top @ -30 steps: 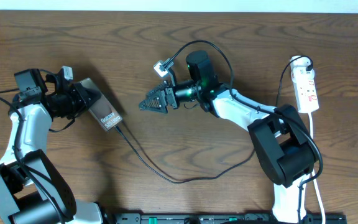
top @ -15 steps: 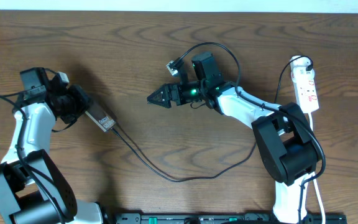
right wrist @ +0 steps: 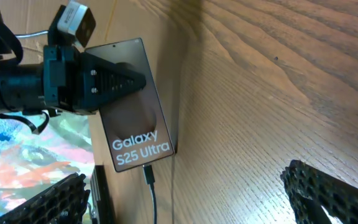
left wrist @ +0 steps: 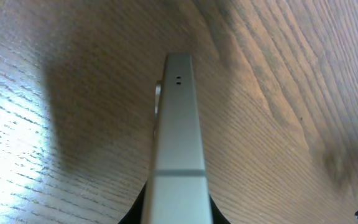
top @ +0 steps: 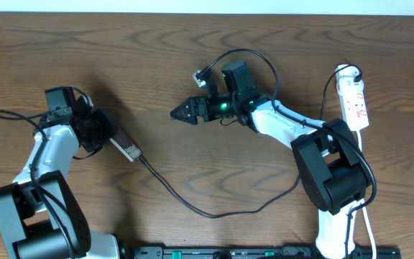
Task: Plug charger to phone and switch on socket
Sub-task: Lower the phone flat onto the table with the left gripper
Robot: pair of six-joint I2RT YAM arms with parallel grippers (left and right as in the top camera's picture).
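Light: even, moderately bright from above.
Shadow: dark patch on the tabletop point(left wrist: 86, 93) around the phone point(left wrist: 178, 143), left wrist view.
Glare: pale sheen at the tabletop's left.
Blur: nearest edges soft.

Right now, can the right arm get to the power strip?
Probably yes. Its tool is open and empty, and the power strip lies uncovered on that arm's own side, close to its base; it would just need to swing over from mid-table.

Overhead, the left claw point(top: 98, 129) covers most of the phone point(top: 126, 148), and only the end past its tips peeks out. The left wrist cam just gets the phone's thin edge, cut off at the bottom. The socket point(top: 355, 101) sits way off from the right claw point(top: 174, 113) and is too tiny to tell if it's switched on.
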